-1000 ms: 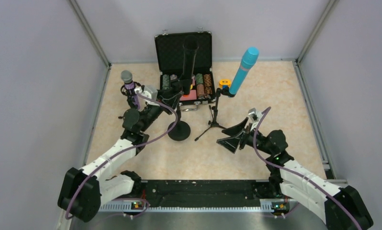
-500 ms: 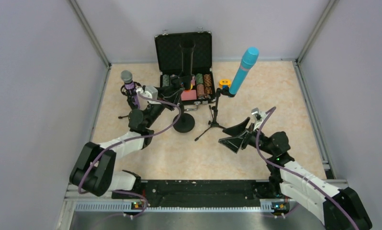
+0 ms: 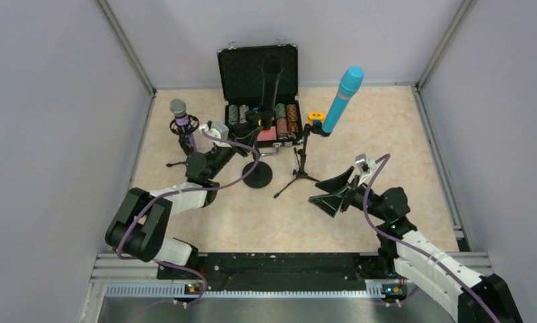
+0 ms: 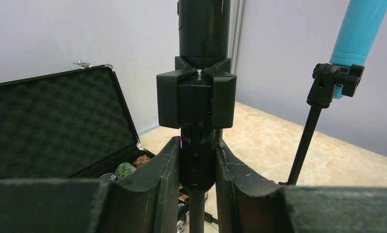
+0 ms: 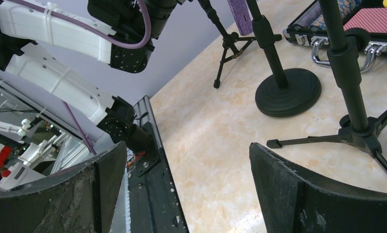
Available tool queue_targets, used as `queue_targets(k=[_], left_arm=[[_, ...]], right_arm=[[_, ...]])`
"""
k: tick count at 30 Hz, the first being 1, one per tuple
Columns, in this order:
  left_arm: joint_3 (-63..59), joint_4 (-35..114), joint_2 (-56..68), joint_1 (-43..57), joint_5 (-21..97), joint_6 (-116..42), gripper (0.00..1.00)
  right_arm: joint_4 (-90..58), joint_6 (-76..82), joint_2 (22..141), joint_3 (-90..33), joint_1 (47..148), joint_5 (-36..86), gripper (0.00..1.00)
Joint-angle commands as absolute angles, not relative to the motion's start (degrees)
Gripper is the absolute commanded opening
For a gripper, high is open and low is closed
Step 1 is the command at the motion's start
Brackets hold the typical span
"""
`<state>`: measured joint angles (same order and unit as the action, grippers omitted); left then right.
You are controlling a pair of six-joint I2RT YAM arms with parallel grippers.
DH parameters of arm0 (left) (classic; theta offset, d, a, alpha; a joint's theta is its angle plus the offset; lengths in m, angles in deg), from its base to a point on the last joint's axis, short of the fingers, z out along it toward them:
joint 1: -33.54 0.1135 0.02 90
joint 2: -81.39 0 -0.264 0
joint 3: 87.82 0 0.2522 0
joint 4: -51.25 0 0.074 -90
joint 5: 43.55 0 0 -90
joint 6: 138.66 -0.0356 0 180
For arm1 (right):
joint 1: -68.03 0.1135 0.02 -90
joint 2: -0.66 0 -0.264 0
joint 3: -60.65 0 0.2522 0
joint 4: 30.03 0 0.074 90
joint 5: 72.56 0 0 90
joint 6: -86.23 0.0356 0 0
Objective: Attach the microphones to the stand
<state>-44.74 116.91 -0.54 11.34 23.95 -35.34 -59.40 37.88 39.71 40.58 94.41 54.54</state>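
A black microphone [image 3: 271, 79] [image 4: 203, 26] stands upright in the clip [image 4: 196, 97] of a round-base stand [image 3: 258, 175]. My left gripper [image 3: 255, 125] [image 4: 197, 145] is shut on the stand's neck just under that clip. A purple microphone [image 3: 180, 118] with a grey mesh head sits on a small tripod at the left. The cyan microphone [image 3: 343, 94] [image 4: 359, 29] tilts up from a tripod stand [image 3: 302, 165]. My right gripper [image 3: 330, 192] [image 5: 189, 150] hangs open over bare floor, nothing between its fingers, to the right of the tripod.
An open black case [image 3: 233, 67] [image 4: 51, 126] with poker chips and cards stands at the back, just behind the stands. A small orange ring [image 3: 315, 116] lies beside it. Tripod legs [image 5: 317, 141] and the round base [image 5: 288, 91] spread across the middle. Grey walls enclose three sides.
My left arm has folded lower and carried the round-base stand a little back and to the right, its grip unchanged. The right gripper has drifted slightly towards the near right, still open.
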Motion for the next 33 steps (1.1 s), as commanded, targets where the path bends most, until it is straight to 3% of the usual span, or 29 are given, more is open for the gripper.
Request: queue_targets(k=[1, 19, 22, 28, 33], left_arm=[[-44.7, 130.2, 0.4, 11.6, 24.5, -36.8, 0.00], [-45.3, 130.2, -1.3, 11.5, 22.1, -37.7, 0.01], [-45.1, 130.0, -1.5, 11.5, 22.2, -37.3, 0.13], [-45.1, 129.0, -1.0, 11.6, 22.4, -37.7, 0.53], [-45.3, 128.5, -0.2, 11.5, 22.9, -38.3, 0.72]], right_arm=[[-60.2, 36.1, 39.9, 40.4, 93.7, 54.1, 0.94], [-61.5, 35.6, 42.1, 40.6, 93.7, 53.8, 0.94], [-61.9, 35.5, 42.7, 40.6, 93.7, 53.7, 0.94], [-62.7, 35.8, 43.8, 40.5, 93.7, 54.0, 0.94], [-62.6, 35.8, 43.6, 40.6, 93.7, 53.5, 0.94]])
